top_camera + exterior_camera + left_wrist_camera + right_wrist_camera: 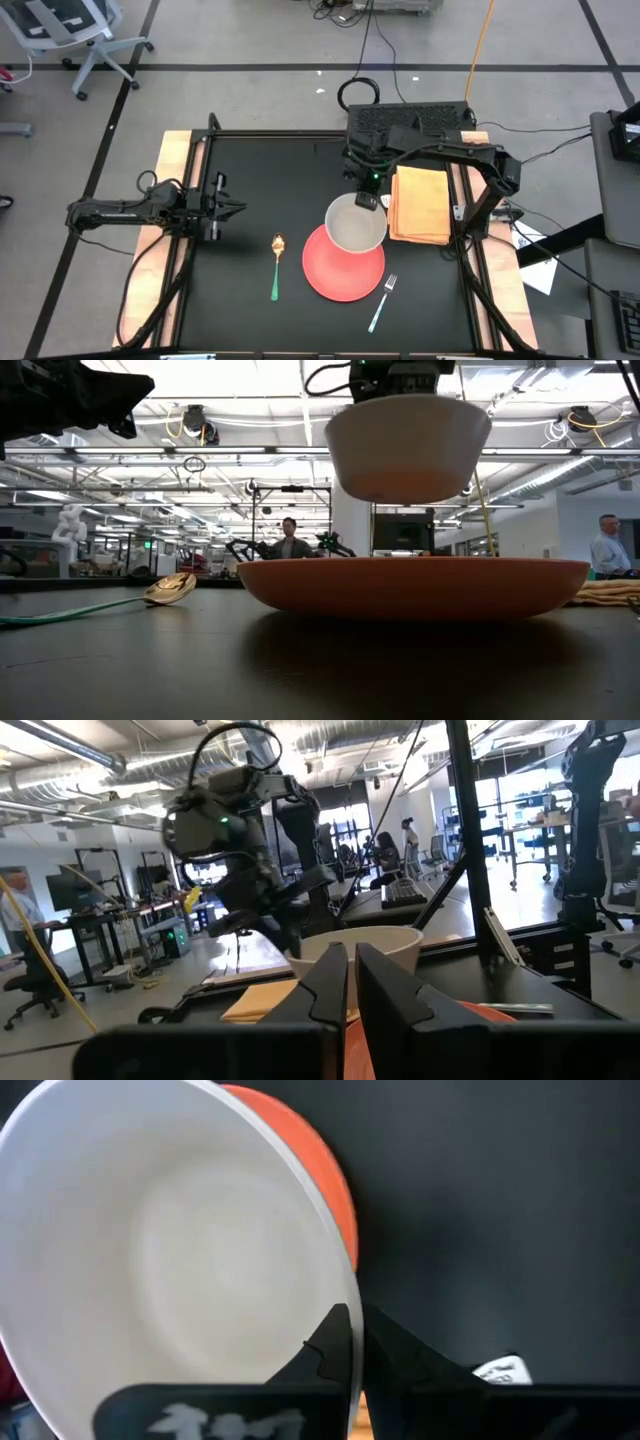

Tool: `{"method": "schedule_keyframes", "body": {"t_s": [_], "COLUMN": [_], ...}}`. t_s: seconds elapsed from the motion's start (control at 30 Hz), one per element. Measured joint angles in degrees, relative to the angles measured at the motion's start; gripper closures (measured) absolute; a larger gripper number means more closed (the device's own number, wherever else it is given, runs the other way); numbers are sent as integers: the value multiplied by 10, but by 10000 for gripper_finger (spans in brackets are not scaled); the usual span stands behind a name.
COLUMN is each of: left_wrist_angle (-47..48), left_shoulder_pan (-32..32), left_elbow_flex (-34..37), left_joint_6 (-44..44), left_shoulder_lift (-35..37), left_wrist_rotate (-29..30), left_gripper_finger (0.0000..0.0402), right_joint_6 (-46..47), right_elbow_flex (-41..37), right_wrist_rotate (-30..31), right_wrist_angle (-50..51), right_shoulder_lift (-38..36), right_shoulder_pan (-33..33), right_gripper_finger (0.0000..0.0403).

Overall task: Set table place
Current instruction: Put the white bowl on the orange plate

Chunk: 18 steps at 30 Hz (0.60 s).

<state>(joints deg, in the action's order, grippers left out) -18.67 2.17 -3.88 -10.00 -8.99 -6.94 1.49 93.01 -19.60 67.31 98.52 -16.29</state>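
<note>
A white bowl (355, 228) (408, 445) hangs in the air over a red plate (340, 282) (420, 585), which lies flat on the black table (260, 170). My right gripper (366, 200) (355, 1320) is shut on the bowl's far rim. Left of the plate lies a spoon (277, 262) (170, 588) with a gold bowl and a green handle. To the plate's right and nearer lies a fork (383, 302). My left gripper (238, 210) (352, 970) waits at the table's left side, shut and holding nothing. My right gripper pinches the bowl's rim (352, 1295) on its far side, one finger (325, 1350) inside the bowl and the other (405, 1355) outside. The fingers slant down from the table's far side. The bowl is lifted clear of the plate, upright, its opening up.
A folded orange napkin (420, 205) (610, 592) lies to the right of the plate, near the table's right edge. People stand in the room beyond the table.
</note>
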Motion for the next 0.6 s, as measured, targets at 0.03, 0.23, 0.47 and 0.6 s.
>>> {"method": "schedule_keyframes", "body": {"t_s": [0.03,0.23,0.47,0.6], "left_wrist_angle": [0,-6,-10,-10], "left_shoulder_pan": [0,0,0,0], "left_elbow_flex": [0,0,0,0], "left_joint_6": [0,9,16,17], "left_shoulder_lift": [0,0,0,0], "left_wrist_rotate": [0,0,0,0], "left_gripper_finger": [371,371,371,371], "right_joint_6": [5,36,53,54], "right_elbow_flex": [0,0,0,0], "right_wrist_rotate": [1,3,3,3], "right_wrist_angle": [-5,-33,-39,-48], "right_shoulder_lift": [0,0,22,45], "right_shoulder_pan": [6,35,58,73], "right_gripper_finger": [403,403,403,403]}}
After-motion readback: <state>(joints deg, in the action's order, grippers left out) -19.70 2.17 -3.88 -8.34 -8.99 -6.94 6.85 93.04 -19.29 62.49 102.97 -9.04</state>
